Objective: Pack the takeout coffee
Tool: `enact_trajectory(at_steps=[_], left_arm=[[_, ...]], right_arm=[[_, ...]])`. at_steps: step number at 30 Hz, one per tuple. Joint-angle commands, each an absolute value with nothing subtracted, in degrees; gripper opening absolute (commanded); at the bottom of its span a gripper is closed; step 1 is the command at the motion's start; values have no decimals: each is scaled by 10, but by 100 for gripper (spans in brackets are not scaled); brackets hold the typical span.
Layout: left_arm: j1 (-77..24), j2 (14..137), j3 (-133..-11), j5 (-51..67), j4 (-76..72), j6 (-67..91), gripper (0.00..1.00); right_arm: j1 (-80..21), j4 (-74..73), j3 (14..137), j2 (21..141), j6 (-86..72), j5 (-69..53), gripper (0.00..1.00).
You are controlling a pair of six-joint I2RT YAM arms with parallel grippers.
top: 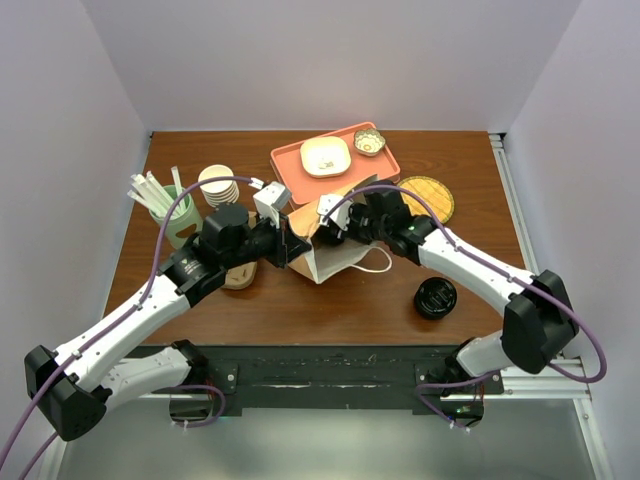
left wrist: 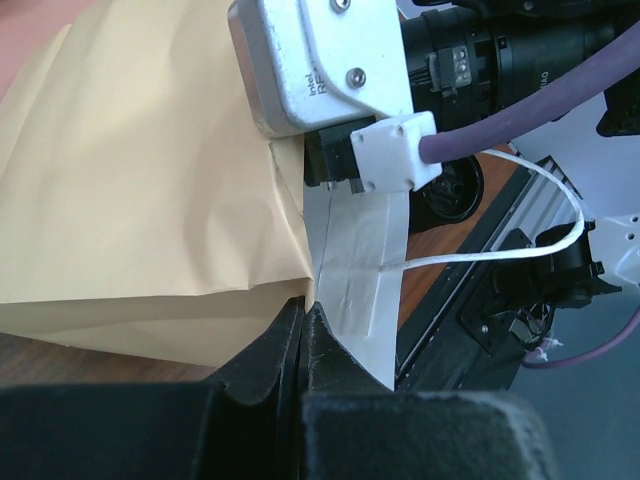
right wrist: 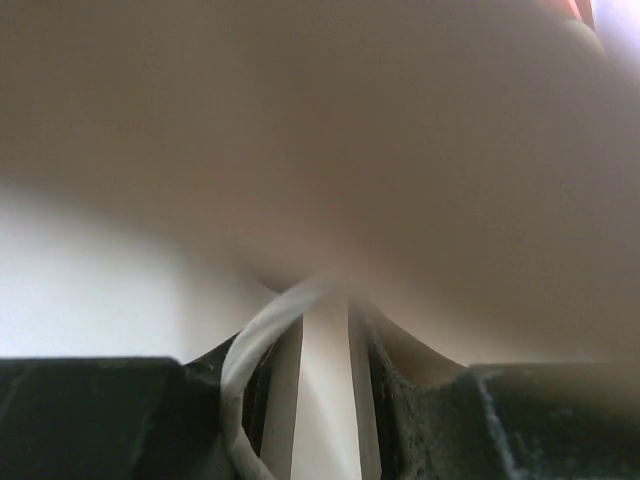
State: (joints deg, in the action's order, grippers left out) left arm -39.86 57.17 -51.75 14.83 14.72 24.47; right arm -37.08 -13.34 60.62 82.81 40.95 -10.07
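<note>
Only my left end effector is clenched on the brown paper bag. The left end effector pinches the paper edge at the left of the mouth. The right end effector is inside the mouth, its fingers a little apart and pinching nothing. The mouth faces the near edge of the table, white lining showing.

The takeout coffee is, I think, the black-lidded round cup at the front right. That puts it near-right of the bag, beside the right arm. The right arm is nearer. I judge it must draw back to reach the cup while the left holds the mouth. The black round piece on the right is the cup's lid.
</note>
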Motion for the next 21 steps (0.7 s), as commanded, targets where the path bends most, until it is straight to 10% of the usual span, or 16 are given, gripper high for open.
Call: enact_trajectory(at_steps=[1,10,21], left_arm=[[-402,566,-534,159,146,245,0],[-402,567,-531,168,139,249,0],[-402,563,-527,171,125,251,0]], right_arm=[[-365,-151,609,820,399,-94,37],[-366,-117,623,862,332,-126,64],[-365,-84,647,908,316,-141,70]])
